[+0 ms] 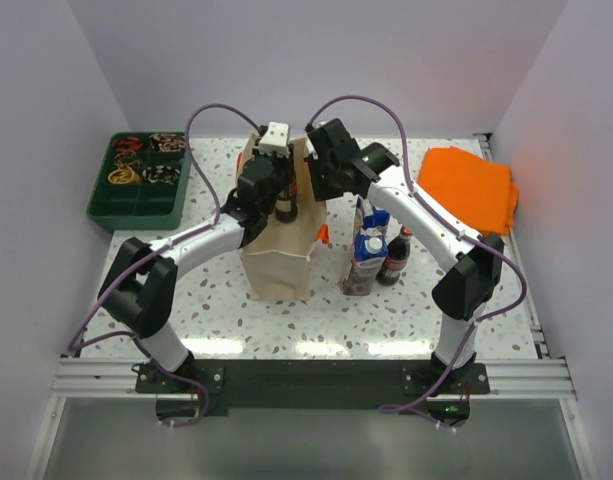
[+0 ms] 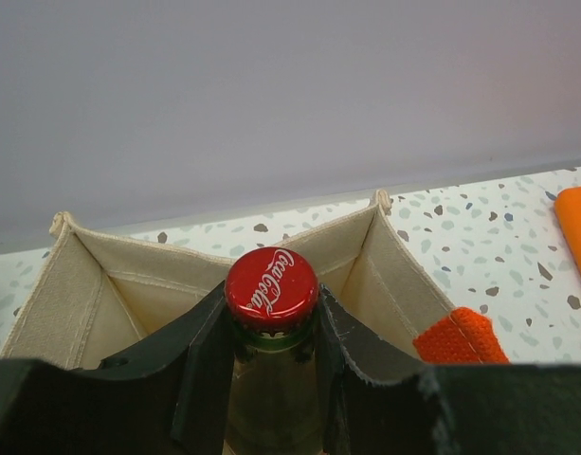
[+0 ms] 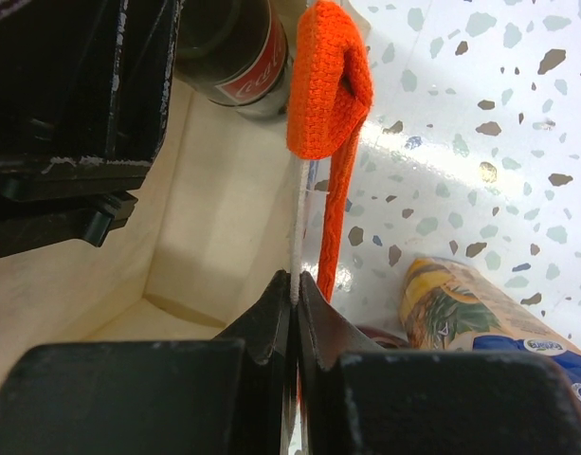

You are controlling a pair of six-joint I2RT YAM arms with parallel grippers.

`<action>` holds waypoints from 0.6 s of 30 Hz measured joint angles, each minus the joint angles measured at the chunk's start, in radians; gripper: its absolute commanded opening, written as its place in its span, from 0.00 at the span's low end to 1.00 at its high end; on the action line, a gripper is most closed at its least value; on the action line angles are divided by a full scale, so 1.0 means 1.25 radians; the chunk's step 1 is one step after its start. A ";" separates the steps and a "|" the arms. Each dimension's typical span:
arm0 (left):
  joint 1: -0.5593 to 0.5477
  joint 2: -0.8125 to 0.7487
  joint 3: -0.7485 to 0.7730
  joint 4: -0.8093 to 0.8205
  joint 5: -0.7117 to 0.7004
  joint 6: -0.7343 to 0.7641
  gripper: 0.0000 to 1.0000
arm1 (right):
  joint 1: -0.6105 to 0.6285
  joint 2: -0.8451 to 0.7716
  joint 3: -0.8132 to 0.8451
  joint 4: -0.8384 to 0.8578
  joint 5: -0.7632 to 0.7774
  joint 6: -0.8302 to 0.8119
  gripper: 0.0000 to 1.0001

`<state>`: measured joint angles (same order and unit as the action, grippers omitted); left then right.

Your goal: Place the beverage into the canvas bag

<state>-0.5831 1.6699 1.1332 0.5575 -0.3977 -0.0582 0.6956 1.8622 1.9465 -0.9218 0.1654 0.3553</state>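
The beverage [image 2: 271,287], a dark glass bottle, stands upright with its long axis vertical. Its red cap [image 2: 271,284] faces up and reads "Coca-Cola" in white script. The left tool [image 2: 271,346] grasps the bottle's neck, and the body sits inside the open canvas bag [image 2: 91,294] near the middle of the speckled worktop [image 2: 480,227]. The right tool [image 3: 295,294] is clenched on the bag's thin beige wall, beside a woven orange handle [image 3: 328,85].

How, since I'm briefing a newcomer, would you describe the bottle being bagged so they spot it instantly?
Find the tall beige canvas bag with orange handles. In its open mouth is a red-capped cola bottle, gripped at the neck by the left pincer. Unlike the second cola bottle beside the cartons, it is inside the bag.
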 measured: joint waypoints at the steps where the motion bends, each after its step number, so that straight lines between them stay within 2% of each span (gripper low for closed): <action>1: -0.001 0.000 -0.002 0.004 -0.001 0.000 0.00 | 0.000 0.000 0.000 0.000 0.000 0.000 0.00; 18: -0.013 0.030 0.006 0.059 -0.013 0.087 0.00 | 0.000 0.010 0.009 -0.003 -0.001 -0.001 0.00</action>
<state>-0.5991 1.7069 1.1408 0.6308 -0.4141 0.0502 0.6956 1.8748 1.9583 -0.9253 0.1642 0.3546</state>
